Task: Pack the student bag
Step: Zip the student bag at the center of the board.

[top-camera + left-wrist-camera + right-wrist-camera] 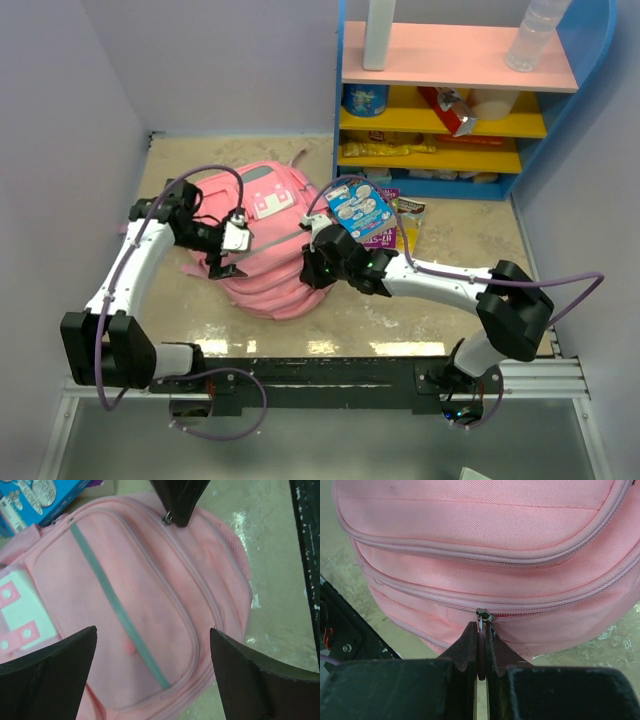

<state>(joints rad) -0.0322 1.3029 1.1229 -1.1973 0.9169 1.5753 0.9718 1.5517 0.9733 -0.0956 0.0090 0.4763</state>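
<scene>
The student bag (262, 225) is a large pink fabric backpack lying flat mid-table, with a pink-and-white patch near its top. My right gripper (310, 270) is at the bag's near right edge, shut on a zipper pull (481, 632) of the main zipper, with the slider (484, 615) just beyond the fingertips. The bag fills the right wrist view (480, 540). My left gripper (222, 265) hovers open over the bag's front pocket (150, 580), its fingers (50, 675) spread wide and holding nothing. The right gripper's tips also show at the top of the left wrist view (179, 500).
A blue picture box (360, 210) leans at the bag's right, with a purple packet (400, 215) beside it. A blue, yellow and pink shelf (455, 60) with bottles and snacks stands at the back right. Walls close in the left and back.
</scene>
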